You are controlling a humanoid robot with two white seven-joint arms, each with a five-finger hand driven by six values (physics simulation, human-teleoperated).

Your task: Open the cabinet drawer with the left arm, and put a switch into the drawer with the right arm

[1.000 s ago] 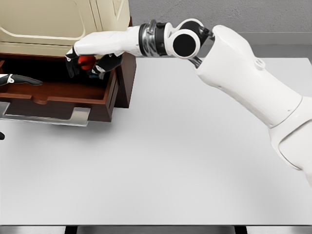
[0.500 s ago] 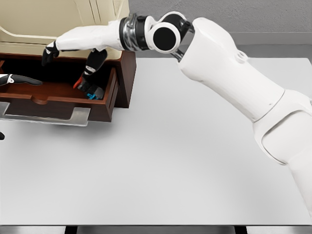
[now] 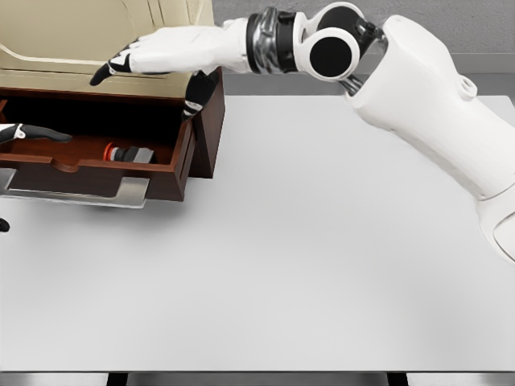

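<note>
The switch (image 3: pixel 127 153), red-capped with a dark grey body, lies on its side on the floor of the pulled-out brown drawer (image 3: pixel 161 178). My right hand (image 3: pixel 153 68) hovers above the drawer, in front of the cream cabinet (image 3: pixel 80 32), fingers spread and holding nothing. The thumb points down toward the drawer's right wall. At the left edge, a white, dark-tipped finger of my left hand (image 3: pixel 36 133) shows, reaching over the drawer's left part; its grasp is hidden.
The drawer's metal handle plate (image 3: pixel 80 191) juts forward over the white table (image 3: pixel 306 265). The brown cabinet side (image 3: pixel 211 121) stands just right of the drawer. My right upper arm (image 3: pixel 434 121) crosses the table's far right.
The right hand let go of the switch, which now lies in the drawer. The hand then rose and opened flat above the drawer; the arm swung back to the right.
</note>
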